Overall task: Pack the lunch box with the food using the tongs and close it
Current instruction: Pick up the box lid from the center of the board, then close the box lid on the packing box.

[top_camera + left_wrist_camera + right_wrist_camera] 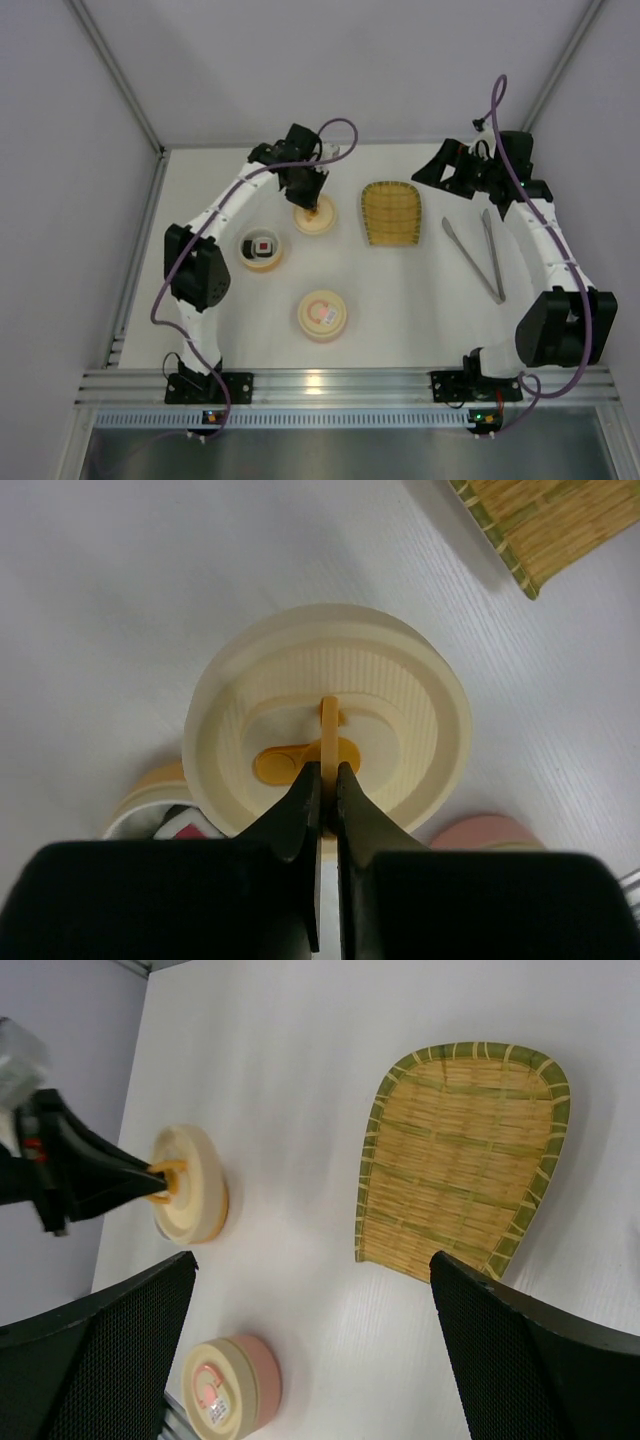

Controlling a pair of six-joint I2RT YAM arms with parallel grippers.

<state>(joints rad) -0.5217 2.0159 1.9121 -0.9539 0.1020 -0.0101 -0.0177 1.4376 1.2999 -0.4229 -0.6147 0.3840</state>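
Fingers: left fingers [298, 810] clamped on lid tab [329, 720]; right fingers [530, 1360] apart. Tongs [470, 256], right of frame: we judge them stiff, slippery, light; grip mid-arms.

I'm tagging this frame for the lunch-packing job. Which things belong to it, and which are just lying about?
Job: tongs; sushi roll in the open tier; pink-topped tier; cream lid, its handle pinched by the left end effector.
Lying about: woven tray.
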